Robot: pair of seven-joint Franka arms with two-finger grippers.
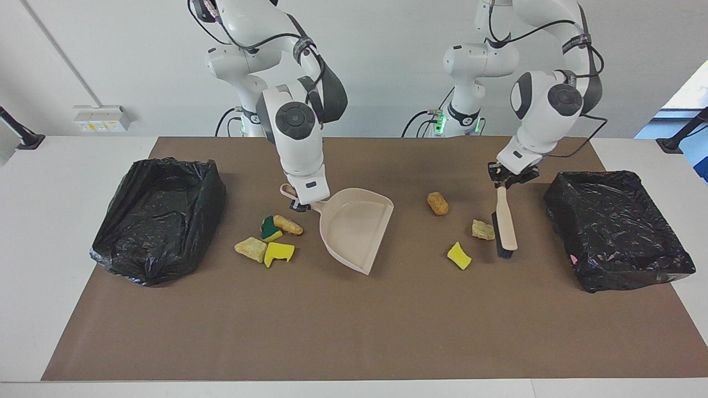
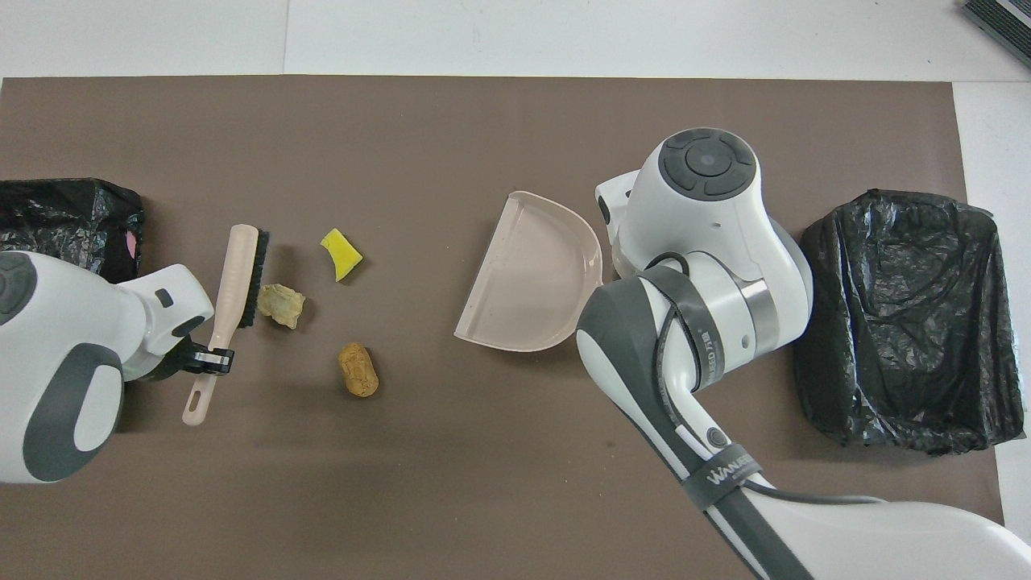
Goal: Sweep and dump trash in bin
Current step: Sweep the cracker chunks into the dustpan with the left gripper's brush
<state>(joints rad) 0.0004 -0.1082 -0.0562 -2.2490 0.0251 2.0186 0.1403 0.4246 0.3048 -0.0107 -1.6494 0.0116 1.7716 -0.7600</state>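
One word can be read. A grey strap [image 2: 729,477] on the right arm [image 2: 709,322] has white letters that look like "WANJEED". No other words or numbers can be read.

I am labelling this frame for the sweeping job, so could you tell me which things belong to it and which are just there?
Part of the job:
- brush, held by left gripper
- dustpan, held by right gripper
- trash scraps
- two black-lined bins

Just there:
- brown mat
- wall sockets
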